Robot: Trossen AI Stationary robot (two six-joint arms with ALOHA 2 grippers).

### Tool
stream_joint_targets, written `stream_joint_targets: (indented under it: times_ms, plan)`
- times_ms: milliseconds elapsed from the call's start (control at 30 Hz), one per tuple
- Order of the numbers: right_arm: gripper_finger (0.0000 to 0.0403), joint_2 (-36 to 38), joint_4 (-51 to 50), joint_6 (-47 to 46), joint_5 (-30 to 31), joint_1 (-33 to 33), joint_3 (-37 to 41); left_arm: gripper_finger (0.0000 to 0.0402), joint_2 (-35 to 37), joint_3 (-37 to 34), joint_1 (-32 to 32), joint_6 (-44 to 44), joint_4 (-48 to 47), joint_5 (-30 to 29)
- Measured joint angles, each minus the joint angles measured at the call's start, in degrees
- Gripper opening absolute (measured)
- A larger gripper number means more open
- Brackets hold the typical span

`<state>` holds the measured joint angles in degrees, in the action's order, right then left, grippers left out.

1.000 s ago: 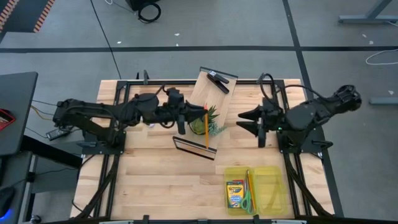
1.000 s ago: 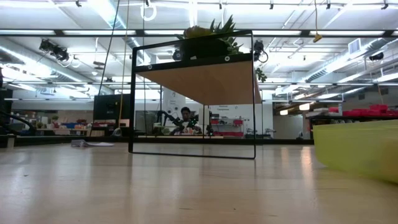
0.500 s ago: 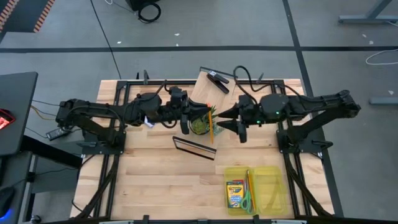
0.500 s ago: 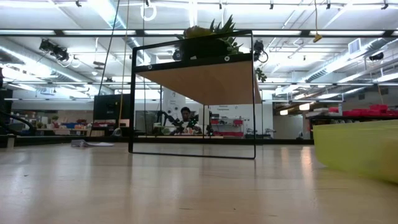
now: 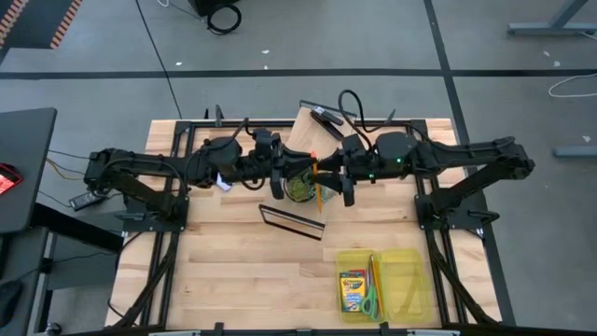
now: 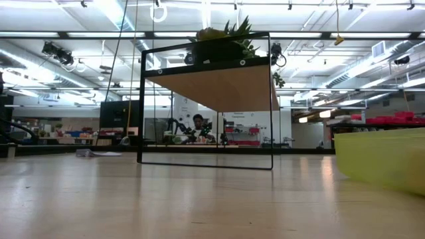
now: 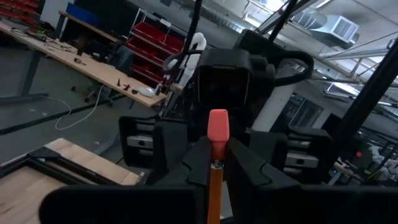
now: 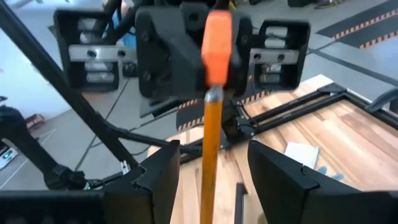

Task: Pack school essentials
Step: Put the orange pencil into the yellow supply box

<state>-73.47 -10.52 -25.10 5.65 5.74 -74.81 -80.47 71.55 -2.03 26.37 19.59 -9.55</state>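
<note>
Wooden surface (image 5: 233,271) | high view: left claw (image 5: 308,174) pinching pencil (image 5: 317,191), right claw (image 5: 328,175) spread around it | wrist views: orange eraser end between fingers | low view: neither claw visible

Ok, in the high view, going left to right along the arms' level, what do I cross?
Left arm → left tool, shut on the orange pencil → right tool, open around that pencil → right arm.
</note>
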Motion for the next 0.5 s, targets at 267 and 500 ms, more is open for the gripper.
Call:
stream_joint_targets:
  times_ms: [267,500]
  plan:
    - [0.0173,-0.6,3.5,1.7,0.0,-1.3,0.0,0.0037,0.0,0.0,0.0,-0.2,-0.1,0.4]
    - [0.0123,-0.8,4.6,1.9,-0.1,-2.0,0.0,0.0037,0.0,0.0,0.0,-1.3,-0.1,0.4]
